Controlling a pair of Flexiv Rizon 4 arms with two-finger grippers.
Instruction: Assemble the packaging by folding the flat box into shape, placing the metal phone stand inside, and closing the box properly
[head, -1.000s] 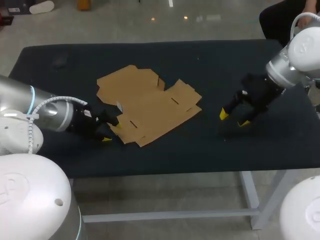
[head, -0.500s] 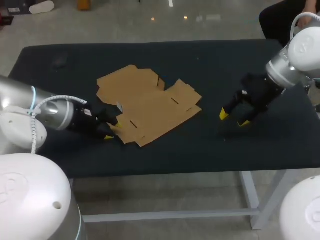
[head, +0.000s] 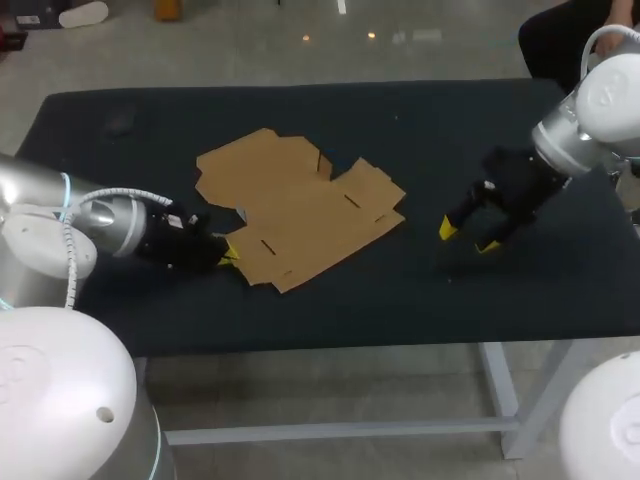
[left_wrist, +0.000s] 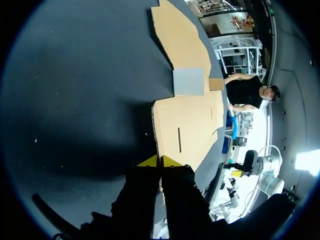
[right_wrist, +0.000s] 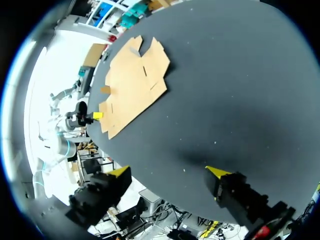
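Item: flat box, unfolded cardboard, lying flat on the tabletop left of the middle. Your left jaws: pressed together on the box's near left edge, cardboard pinched between them. Your right jaws: wide apart, holding nothing, over bare tabletop well right of the box.

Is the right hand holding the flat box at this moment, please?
No, the right hand hangs open, well apart from the flat box.

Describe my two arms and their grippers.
The left arm and right arm are silver-grey with rounded white joint covers and white cables; the left has a pale blue ring. The left gripper and right gripper are black blocks with yellow tips.
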